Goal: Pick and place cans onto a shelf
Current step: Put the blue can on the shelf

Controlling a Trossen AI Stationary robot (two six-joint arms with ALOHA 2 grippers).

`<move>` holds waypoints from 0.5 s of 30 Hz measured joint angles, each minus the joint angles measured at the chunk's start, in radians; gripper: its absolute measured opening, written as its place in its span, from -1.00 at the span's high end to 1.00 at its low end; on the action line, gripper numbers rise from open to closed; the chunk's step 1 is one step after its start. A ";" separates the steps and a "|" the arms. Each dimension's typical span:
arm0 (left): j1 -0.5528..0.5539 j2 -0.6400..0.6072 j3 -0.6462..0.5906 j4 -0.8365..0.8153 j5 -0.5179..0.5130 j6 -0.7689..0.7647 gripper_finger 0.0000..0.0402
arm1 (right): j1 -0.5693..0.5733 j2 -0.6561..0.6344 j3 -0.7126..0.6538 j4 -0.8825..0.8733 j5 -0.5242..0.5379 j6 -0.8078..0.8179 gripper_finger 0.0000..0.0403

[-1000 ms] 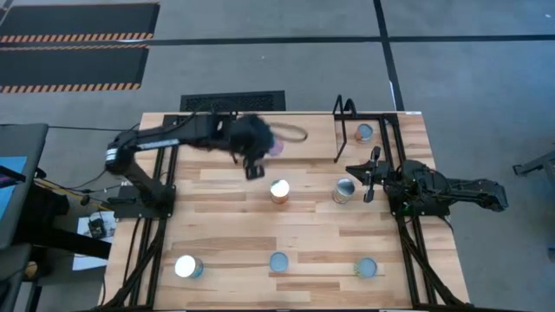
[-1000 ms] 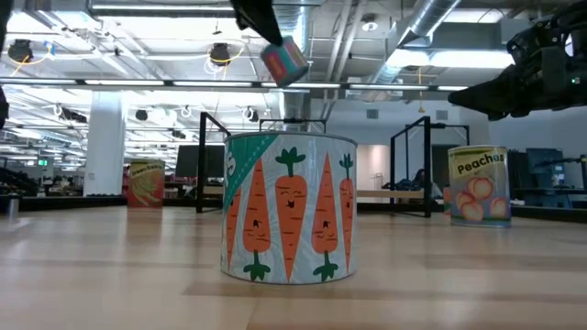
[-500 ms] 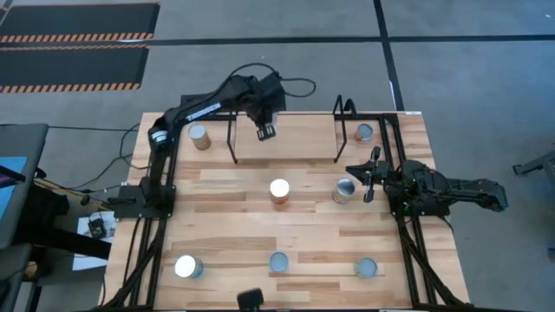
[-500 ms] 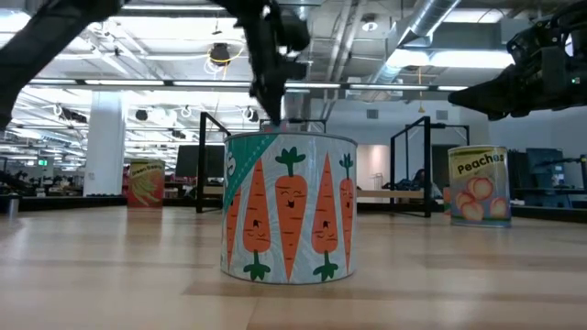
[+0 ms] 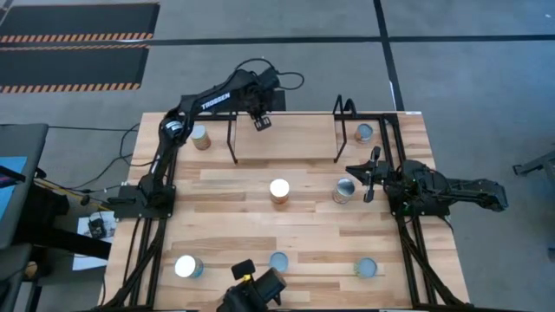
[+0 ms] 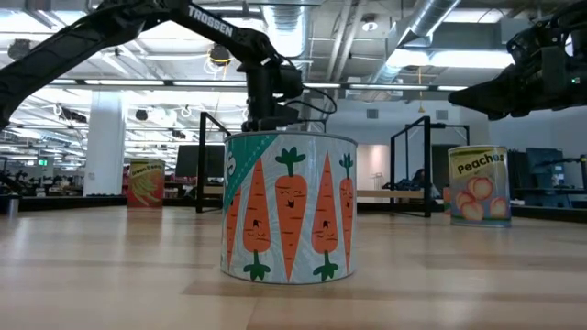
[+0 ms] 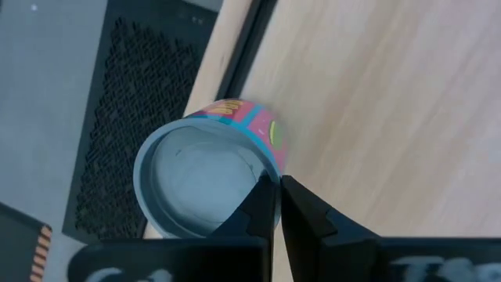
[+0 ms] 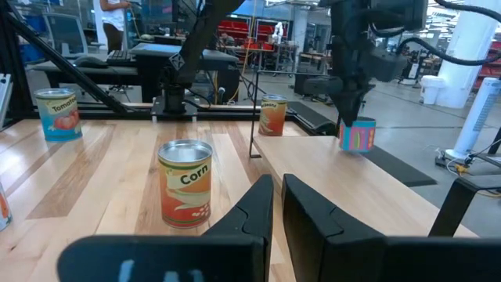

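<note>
My left gripper (image 5: 261, 123) reaches over the far part of the shelf (image 5: 295, 143), a light-wood board on black rod legs. It is shut on a small can (image 7: 196, 184) with a silver top and a teal and pink label, also in the right wrist view (image 8: 358, 135). My right gripper (image 5: 368, 178) waits slightly open and empty at the table's right, beside the corn can (image 5: 344, 191). The carrot can (image 5: 279, 189) stands on its base near the middle of the near edge. Other cans stand at the far left (image 5: 200, 136), the far right (image 5: 364, 133) and along the near edge (image 5: 278, 261). My left gripper pinches the can's top rim (image 7: 264, 174) between its two fingers, on one side of the round top. The fingers come from above, pointing down. The can is upright at the shelf's far edge (image 8: 368, 150); I cannot tell whether its base rests on the board.
Two more cans stand at the near left (image 5: 187, 266) and near right (image 5: 366, 268). A dark object (image 5: 251, 290) pokes in over the table's near edge. A black floor grate (image 7: 125, 117) lies beyond the far edge. The shelf board beside the held can is bare wood (image 7: 391, 94).
My left gripper has carried the small can from above the table's middle toward the far edge and down to the shelf's far part, staying shut on it. The can now stands upright. A dark object has come in at the near edge.
</note>
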 joint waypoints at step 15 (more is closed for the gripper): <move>0.003 -0.001 -0.001 -0.040 0.040 0.014 1.00 | 0.000 0.000 0.000 0.000 0.000 0.000 0.72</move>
